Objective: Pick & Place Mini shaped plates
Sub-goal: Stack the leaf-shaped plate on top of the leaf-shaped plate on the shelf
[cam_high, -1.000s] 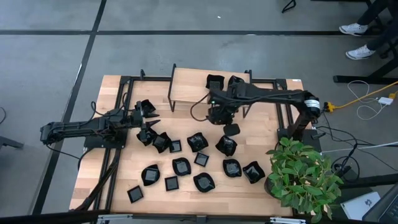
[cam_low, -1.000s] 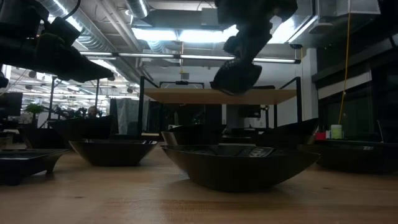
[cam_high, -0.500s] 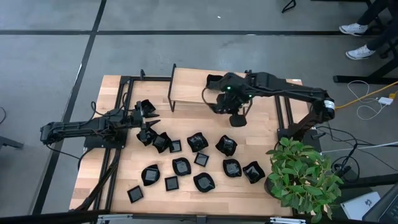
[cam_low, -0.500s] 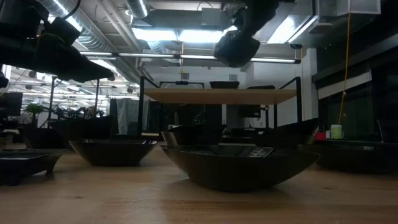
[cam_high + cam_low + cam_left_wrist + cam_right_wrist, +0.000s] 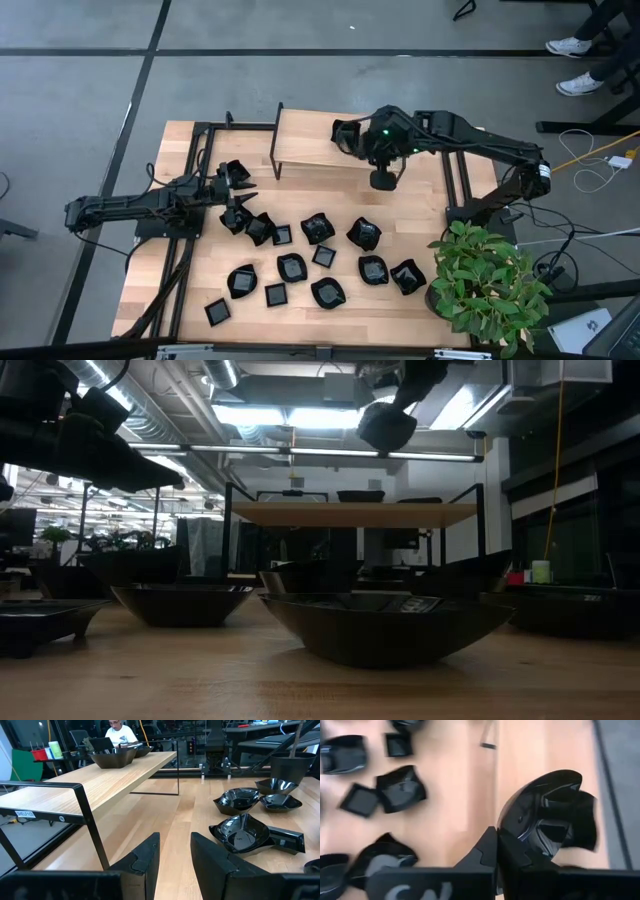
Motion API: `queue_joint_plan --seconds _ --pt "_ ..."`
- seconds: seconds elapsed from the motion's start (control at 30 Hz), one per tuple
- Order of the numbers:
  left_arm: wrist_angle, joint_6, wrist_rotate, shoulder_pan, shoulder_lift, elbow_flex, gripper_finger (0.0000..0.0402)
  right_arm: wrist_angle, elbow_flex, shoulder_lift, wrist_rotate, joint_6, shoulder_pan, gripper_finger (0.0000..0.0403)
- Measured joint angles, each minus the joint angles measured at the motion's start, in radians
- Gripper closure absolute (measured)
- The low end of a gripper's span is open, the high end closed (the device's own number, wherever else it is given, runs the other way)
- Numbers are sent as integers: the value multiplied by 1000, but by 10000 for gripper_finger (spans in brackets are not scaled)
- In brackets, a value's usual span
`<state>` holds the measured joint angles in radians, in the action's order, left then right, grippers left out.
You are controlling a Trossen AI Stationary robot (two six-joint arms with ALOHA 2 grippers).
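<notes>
Many mini shaped plates (image 5: 322, 262), glossy black, lie scattered on the wooden table (image 5: 420, 215). At least one more plate (image 5: 346, 132) rests on the raised wooden shelf (image 5: 305, 150) at the far side. My right gripper (image 5: 384, 168) hangs high beside the shelf's right end, shut on one plate (image 5: 545, 815), which also shows in the low view (image 5: 388, 425). My left gripper (image 5: 175, 857) waits open at the table's left (image 5: 243, 197), level, with plates (image 5: 258, 228) just beyond it. My right gripper pinches the plate's rim (image 5: 507, 837) between its two fingers, which slant down from above. The plate is lifted well clear of the table, higher than the shelf top. It is tilted, its hollow side facing away from the fingers.
A potted plant (image 5: 490, 285) stands at the table's near right corner. Black metal frames (image 5: 455, 190) run along both sides of the table. A person sits at a desk in the room beyond the shelf (image 5: 116, 730).
My right gripper has risen with the plate and gone toward the table's far edge, up beside the shelf's right end, tipping less steeply downward. The plate has climbed from below shelf height to well above it. The fingers have stayed shut.
</notes>
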<state>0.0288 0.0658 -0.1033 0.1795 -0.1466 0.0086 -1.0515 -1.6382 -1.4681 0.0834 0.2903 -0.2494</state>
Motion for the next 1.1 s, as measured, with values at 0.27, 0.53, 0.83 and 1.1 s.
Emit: queue_joint_plan --seconds 0.27,0.53,0.83,1.1 --pt "0 0 0 0 0 0 297 -16 0 0 102 -52 -41 400" --pt "0 0 0 0 0 0 297 -62 0 -8 209 -56 -80 400" --pt "0 0 0 0 0 0 297 -100 0 -23 212 -74 -110 400" --pt "0 0 0 0 0 0 297 -103 78 -24 221 -73 -111 400"
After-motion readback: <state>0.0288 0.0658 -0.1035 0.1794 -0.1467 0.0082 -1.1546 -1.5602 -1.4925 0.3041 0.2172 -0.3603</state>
